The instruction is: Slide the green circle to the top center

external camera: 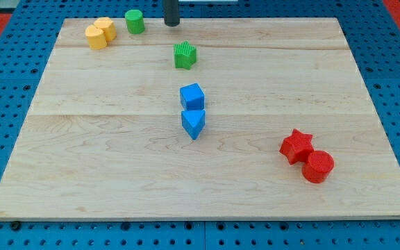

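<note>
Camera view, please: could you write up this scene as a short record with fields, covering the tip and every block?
tip: my tip at the view's top, right of the green circle, apart from it
yellow blocks: two yellow blocks touching, top left
green star: green star below the tip
blue: blue cube above blue triangle, touching, centre
red: red star beside red cylinder, touching, bottom right
surface: wooden board

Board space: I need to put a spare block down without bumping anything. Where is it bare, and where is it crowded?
Bare: the view's left and bottom-left, left of the blue cube and blue triangle; also the right, above the red star and red circle. Crowded: the top-left, with the yellow blocks, green circle, my tip and green star.
</note>
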Controlling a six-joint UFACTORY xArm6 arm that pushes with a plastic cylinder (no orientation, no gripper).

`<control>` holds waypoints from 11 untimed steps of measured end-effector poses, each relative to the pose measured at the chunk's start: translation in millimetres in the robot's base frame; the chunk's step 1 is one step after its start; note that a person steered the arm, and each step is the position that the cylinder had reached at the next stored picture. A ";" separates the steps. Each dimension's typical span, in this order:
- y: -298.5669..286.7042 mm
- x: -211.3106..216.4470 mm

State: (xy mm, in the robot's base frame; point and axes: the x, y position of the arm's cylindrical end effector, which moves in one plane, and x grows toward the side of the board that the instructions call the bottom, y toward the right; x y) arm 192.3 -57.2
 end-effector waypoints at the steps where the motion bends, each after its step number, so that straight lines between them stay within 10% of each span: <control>1: -17.0 0.1; 5: -87.3 84.0; 7: -230.4 181.8; 11: -159.3 19.1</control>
State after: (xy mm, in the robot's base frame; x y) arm 211.4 -216.6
